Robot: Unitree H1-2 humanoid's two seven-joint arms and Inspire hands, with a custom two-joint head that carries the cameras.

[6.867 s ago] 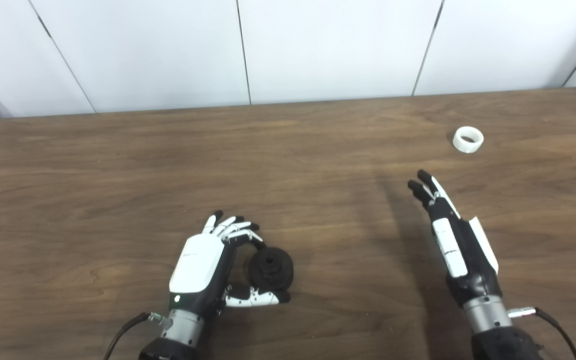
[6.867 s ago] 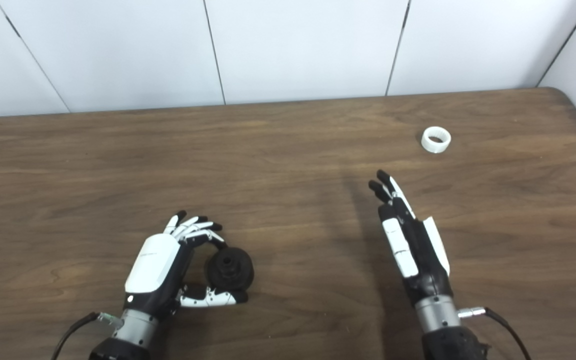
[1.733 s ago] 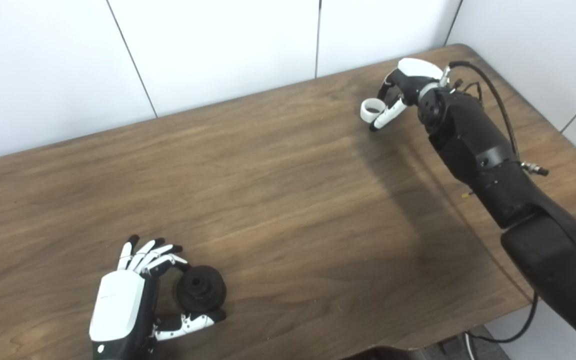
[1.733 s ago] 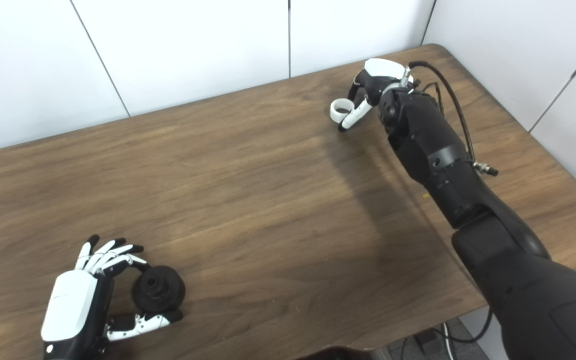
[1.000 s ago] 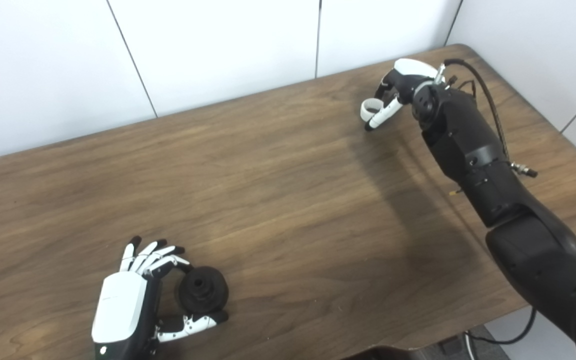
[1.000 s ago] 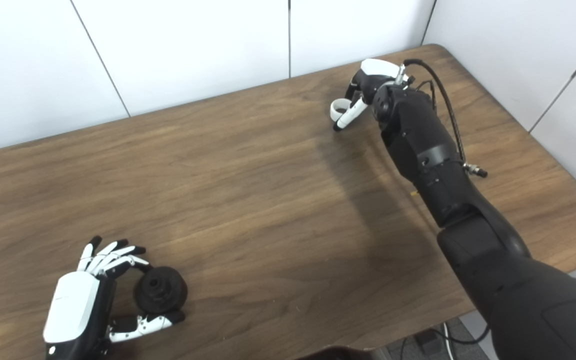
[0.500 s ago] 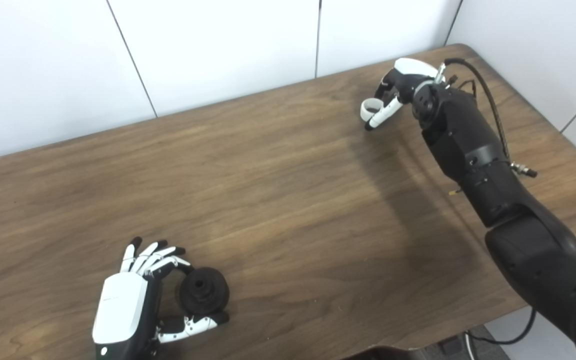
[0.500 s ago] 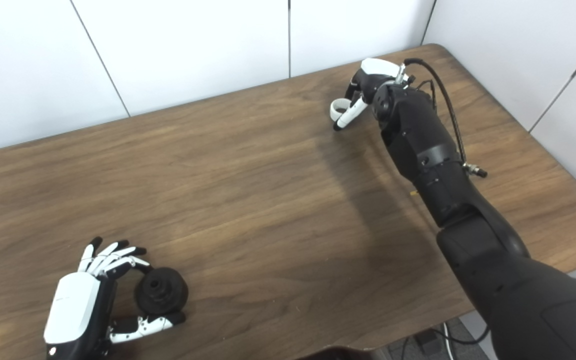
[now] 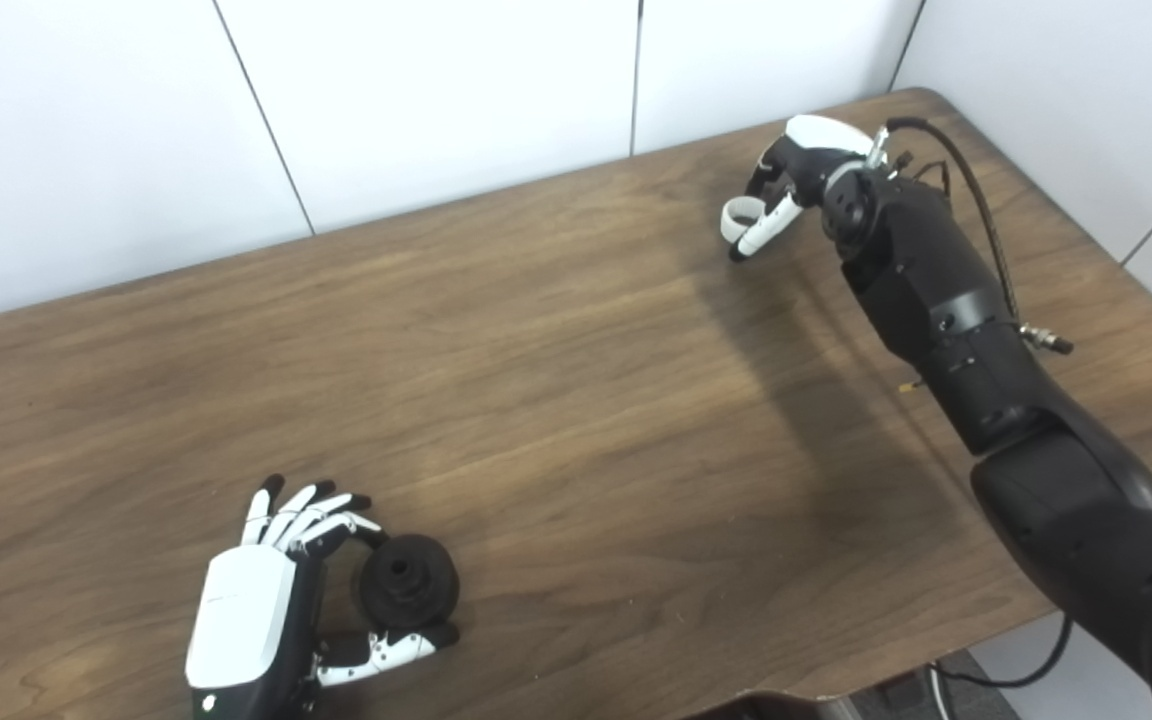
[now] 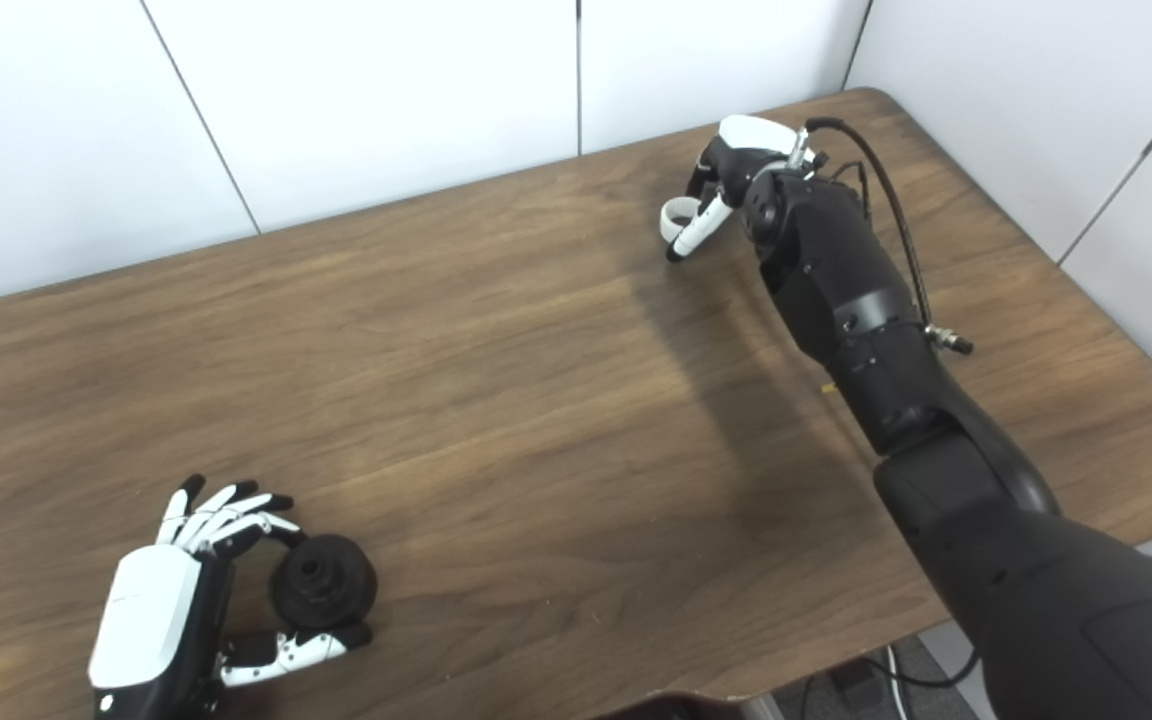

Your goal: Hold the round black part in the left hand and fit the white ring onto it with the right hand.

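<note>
The right hand (image 9: 786,185), its fingers curled about the white ring (image 9: 739,215) at the far corner, sits well apart from the round black part (image 9: 406,592), which the left hand (image 9: 256,620) cradles between narrow fingers on the surface (image 9: 576,400)

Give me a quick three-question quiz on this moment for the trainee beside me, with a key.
1. True or false: the round black part is held between the fingers and thumb of the left hand.
2. Where is the small white ring? A) by the black part B) at the right hand, near the far right corner of the brown wooden table C) fitted on the black part
3. Fill in: the two hands are far ____ across the table.

Key: 1 true; 2 B; 3 apart. Whether the right hand actually grips the ring cannot be made out.
</note>
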